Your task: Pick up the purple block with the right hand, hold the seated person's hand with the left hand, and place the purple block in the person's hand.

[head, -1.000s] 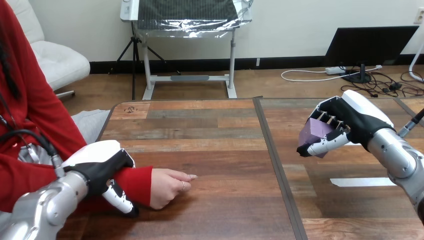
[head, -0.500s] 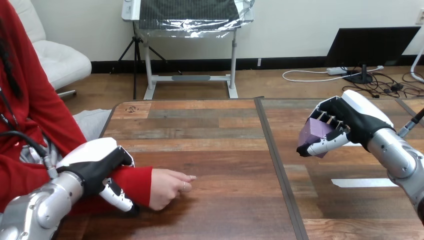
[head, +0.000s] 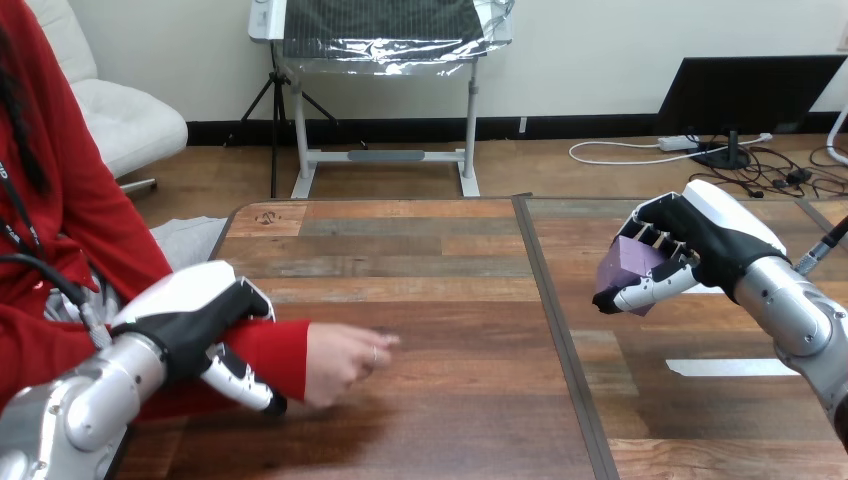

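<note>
Wooden plank worktop [head: 430, 270], brown boards, with a dark seam running front to back between the two hands.

Left arm: the silver forearm comes in at the lower left. The left hand [head: 195, 325] lies over the person's wrist, which is covered by a red sleeve [head: 270, 350]. The thumb [head: 245, 382] curls down the near side of the sleeve and the palm rests on top, so the hand is clamped round the wrist. The fingers on the far side are hidden.

Right arm: the silver forearm comes in at the right edge. The right hand [head: 705, 240] is raised above the worktop, well apart from the left hand, with its fingers curled over a block and its thumb under it.

The person's hand [head: 345, 358] sticks out of the cuff just right of the left hand's thumb, loosely curled and low over the boards. Cannot tell if it touches the wood.

The purple block [head: 628, 262], angular and matte, sits clamped in the right hand on its palm side, clear of the worktop.

A white tape strip [head: 730, 367] lies flat on the worktop, below and nearer than the right hand.
</note>
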Robot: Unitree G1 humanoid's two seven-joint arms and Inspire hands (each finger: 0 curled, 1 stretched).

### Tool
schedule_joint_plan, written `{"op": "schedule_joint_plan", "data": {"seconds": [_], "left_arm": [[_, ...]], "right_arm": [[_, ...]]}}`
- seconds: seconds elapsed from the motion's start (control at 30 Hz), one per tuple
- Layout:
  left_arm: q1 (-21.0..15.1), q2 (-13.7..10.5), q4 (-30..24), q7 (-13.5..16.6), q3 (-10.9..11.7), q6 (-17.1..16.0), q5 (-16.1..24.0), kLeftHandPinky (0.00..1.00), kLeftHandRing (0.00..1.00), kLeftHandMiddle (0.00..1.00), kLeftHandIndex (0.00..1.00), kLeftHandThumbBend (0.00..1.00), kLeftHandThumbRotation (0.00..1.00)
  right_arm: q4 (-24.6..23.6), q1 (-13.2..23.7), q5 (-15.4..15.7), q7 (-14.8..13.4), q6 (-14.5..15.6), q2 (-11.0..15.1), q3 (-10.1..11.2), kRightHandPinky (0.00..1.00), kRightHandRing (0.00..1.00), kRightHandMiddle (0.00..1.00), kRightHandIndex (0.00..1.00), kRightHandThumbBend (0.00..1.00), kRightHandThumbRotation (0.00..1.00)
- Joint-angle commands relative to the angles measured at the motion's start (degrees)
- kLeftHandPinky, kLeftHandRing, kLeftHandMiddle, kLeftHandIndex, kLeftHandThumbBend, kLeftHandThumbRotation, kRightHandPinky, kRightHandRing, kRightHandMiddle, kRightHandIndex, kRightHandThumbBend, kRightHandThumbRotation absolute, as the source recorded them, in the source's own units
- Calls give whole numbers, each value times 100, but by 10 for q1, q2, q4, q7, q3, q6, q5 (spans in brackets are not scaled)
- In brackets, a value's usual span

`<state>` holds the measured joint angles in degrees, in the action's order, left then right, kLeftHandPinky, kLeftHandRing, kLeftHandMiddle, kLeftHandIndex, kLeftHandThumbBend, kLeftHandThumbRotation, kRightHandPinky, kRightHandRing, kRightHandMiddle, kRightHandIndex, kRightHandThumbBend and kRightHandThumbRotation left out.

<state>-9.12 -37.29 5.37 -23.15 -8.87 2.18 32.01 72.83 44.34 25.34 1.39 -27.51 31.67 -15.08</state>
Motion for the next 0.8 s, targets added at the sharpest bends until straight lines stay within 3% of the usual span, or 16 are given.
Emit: {"op": "schedule_joint_plan", "data": {"seconds": [0.0,0.3,0.77], "left_arm": [[-73,-22,-86,18,55,-15,-21,21,28,36,37,77,0],[-85,-18,-86,21,63,-29,-32,21,27,35,36,78,0],[-102,-13,-92,13,62,-23,-37,21,28,36,37,76,0]], "right_arm": [[-13,37,-15,-5,-12,-5,16,40,41,46,49,79,0],[-15,36,-15,-5,-14,-9,15,40,42,46,49,79,0],[-17,32,-21,3,-22,-15,17,41,43,47,49,78,0]]}}
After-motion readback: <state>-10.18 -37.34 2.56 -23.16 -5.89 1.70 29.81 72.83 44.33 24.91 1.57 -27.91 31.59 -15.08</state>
